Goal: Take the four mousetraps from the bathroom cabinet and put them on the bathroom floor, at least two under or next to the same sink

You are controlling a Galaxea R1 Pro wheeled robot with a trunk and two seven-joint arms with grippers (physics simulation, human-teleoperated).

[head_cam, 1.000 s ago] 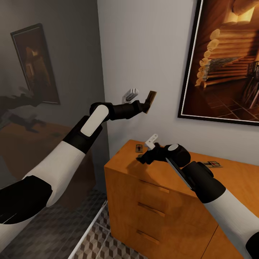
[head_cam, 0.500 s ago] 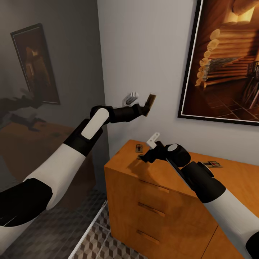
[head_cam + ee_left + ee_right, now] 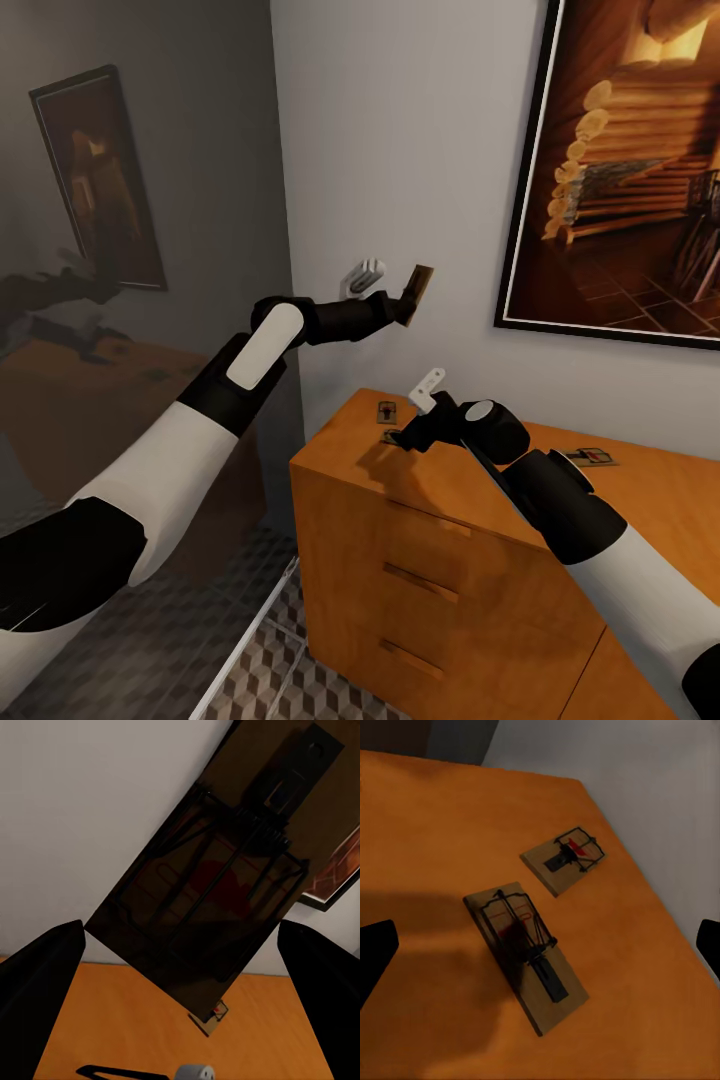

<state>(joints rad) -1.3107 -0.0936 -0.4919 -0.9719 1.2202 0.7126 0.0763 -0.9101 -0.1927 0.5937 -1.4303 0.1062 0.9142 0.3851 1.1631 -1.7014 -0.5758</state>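
Soft, even light brightens the white wall, while the space left of it lies dim. The right gripper casts a blurred shadow across the cabinet top. The held mousetrap is backlit, dark.

held mousetrap: tilted, clamped in left end effector, raised by wall
cabinet top: two mousetraps at left corner, one by back edge
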